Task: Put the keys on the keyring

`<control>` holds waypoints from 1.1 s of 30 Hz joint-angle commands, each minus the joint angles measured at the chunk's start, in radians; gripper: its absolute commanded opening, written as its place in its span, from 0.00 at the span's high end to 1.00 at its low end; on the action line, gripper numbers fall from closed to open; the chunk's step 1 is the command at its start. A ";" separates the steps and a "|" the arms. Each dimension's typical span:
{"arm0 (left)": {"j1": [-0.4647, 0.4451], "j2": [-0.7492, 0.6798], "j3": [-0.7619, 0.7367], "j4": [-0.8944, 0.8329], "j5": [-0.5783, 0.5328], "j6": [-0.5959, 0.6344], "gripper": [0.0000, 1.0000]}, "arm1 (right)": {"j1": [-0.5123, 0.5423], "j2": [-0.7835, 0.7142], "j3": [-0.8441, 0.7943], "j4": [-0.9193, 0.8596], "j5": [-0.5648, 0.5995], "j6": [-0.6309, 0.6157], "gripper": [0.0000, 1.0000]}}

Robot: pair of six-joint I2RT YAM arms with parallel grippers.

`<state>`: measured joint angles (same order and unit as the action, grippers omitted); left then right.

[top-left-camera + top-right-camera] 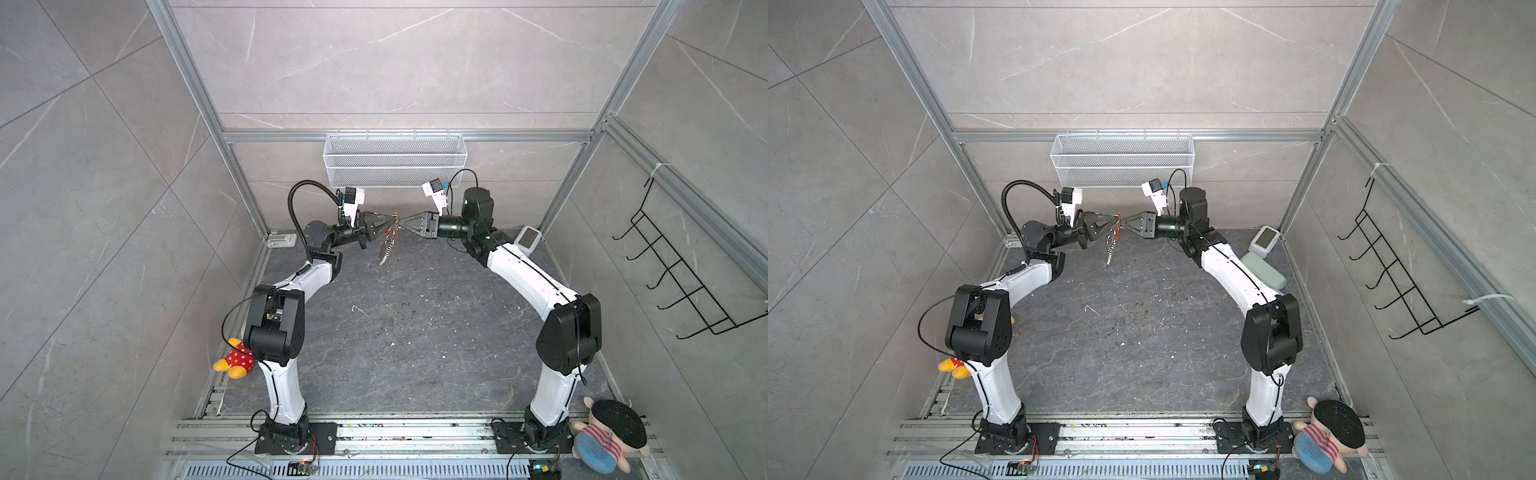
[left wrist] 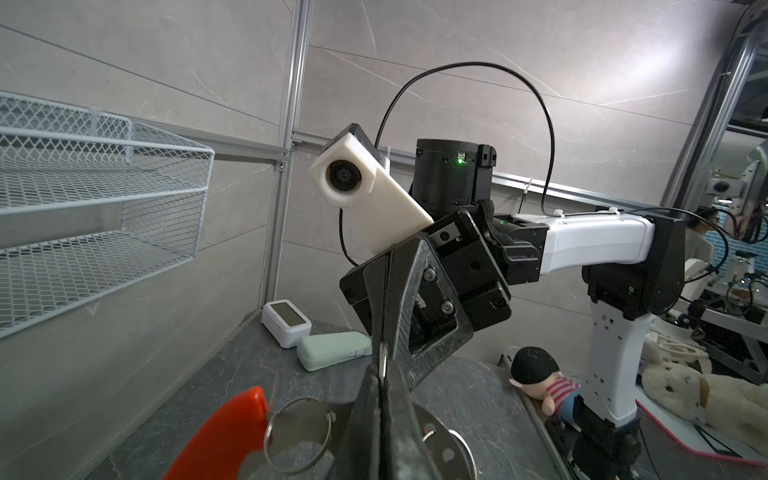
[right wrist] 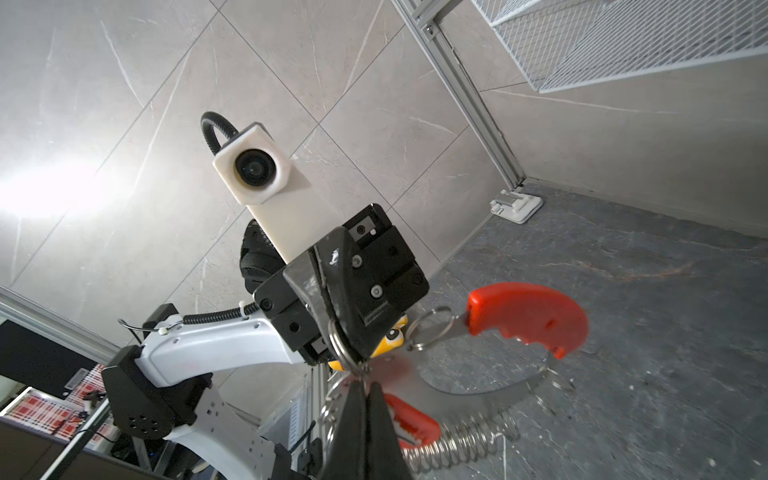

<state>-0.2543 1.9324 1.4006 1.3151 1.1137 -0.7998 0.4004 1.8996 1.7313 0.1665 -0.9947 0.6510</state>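
Midway, apparently: my left gripper (image 1: 390, 217) and right gripper (image 1: 402, 222), both clamped shut on the keyring (image 1: 386, 247), hold it hanging in mid-air over the far centre of the table (image 1: 415, 340), while I cannot pick out the keys, so threading seems unfinished.

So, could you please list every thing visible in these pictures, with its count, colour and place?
keyring: one, silver with red strip, held in the air, back middle
mesh basket: one, white, back wall
hook rack: one, black, right wall
display box: one, white, table's back right corner
case: one, pale green, beside the display box
bracket: one, white, table's back left corner
plush toy: one, red and yellow, table's left edge
doll: one, black hair, striped shirt, near right corner
table: one, dark grey, centre
left fingers: one pair, black, shut on the keyring
right fingers: one pair, black, shut on the keyring
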 commanded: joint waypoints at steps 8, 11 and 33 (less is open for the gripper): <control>-0.051 -0.096 0.000 0.099 -0.068 0.038 1.00 | 0.043 0.081 -0.033 0.212 -0.056 0.216 1.00; -0.051 -0.108 -0.002 0.099 -0.081 0.045 1.00 | 0.043 0.094 -0.031 0.221 -0.056 0.237 1.00; -0.051 -0.098 0.002 0.099 -0.066 0.029 1.00 | -0.013 -0.085 0.022 -0.425 0.232 -0.229 0.66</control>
<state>-0.2867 1.8950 1.3693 1.3083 1.0275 -0.7807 0.3939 1.8702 1.7466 -0.0196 -0.8948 0.6228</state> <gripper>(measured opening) 0.047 0.337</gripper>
